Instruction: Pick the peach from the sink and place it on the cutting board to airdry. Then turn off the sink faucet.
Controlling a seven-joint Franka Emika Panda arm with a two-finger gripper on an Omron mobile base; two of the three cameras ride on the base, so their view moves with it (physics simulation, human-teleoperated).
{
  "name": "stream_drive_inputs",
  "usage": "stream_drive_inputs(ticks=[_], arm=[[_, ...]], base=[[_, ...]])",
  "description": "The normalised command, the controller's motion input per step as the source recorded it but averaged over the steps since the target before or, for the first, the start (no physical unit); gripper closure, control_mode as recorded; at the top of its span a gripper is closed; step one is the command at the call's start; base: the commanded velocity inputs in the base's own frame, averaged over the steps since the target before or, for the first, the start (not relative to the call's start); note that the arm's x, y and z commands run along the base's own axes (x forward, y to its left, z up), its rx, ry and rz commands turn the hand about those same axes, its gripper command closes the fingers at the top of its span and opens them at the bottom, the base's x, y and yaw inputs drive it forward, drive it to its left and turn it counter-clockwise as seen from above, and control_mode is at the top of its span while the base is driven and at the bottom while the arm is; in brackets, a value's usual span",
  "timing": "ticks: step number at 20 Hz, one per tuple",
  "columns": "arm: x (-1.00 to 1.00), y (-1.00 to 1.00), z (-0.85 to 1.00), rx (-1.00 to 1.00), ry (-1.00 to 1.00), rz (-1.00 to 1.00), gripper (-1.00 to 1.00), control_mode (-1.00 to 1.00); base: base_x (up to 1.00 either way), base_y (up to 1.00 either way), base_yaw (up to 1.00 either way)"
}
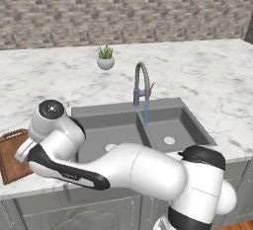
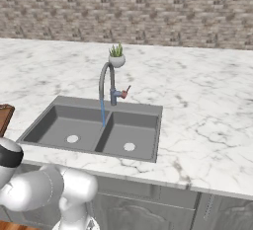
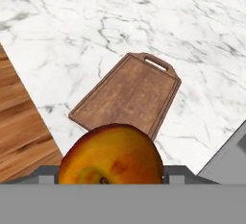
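Peach (image 3: pixel 111 155) fills the bottom centre of the hand view, orange-red with a yellow patch, sitting right at the gripper; the fingers show on both sides of the fruit, and the fruit appears held there. Beyond it, the cutting board (image 3: pixel 129 93) lies flat on the white marble counter (image 3: pixel 158 16), its handle loop pointing to the upper right. A wooden floor (image 3: pixel 19 131) shows at the left, and a grey corner of the sink (image 3: pixel 228 163) shows at the lower right.

From the left base view, the arm bends low to the left, over the counter's front edge. The cutting board (image 1: pixel 11 156) peeks out at the left edge, partly hidden by the arm. The sink (image 1: pixel 163 109) has 2 basins, each with a pale drain. The sink faucet (image 1: pixel 142 83) stands behind it, and a thin blue stream of water (image 1: pixel 146 111) falls from the spout. A small potted plant (image 1: pixel 105 58) sits farther back on the counter.

From the right base view, the sink (image 2: pixel 89 106) and faucet (image 2: pixel 107 83) appear again, water (image 2: pixel 103 111) running near the divider between the 2 basins. The plant (image 2: pixel 116 56) stands behind the faucet, and a corner of the board (image 2: pixel 4 115) shows at the left edge.
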Motion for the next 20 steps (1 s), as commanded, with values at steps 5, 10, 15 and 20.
stream_drive_inputs(ticks=[5,10,15,20], arm=[[0.14,0.21,-0.21,0.00,-0.02,0.00,1.00,-1.00],[0.12,0.16,-0.12,0.00,0.00,0.00,1.00,-1.00],[0.18,0.13,-0.12,0.00,0.00,0.00,1.00,-1.00],[0.13,0.03,-0.12,0.00,0.00,-0.03,1.00,-1.00]], base=[[0.00,0.00,0.00],[0.00,0.00,0.00],[0.00,0.00,0.00],[0.00,0.00,0.00]])
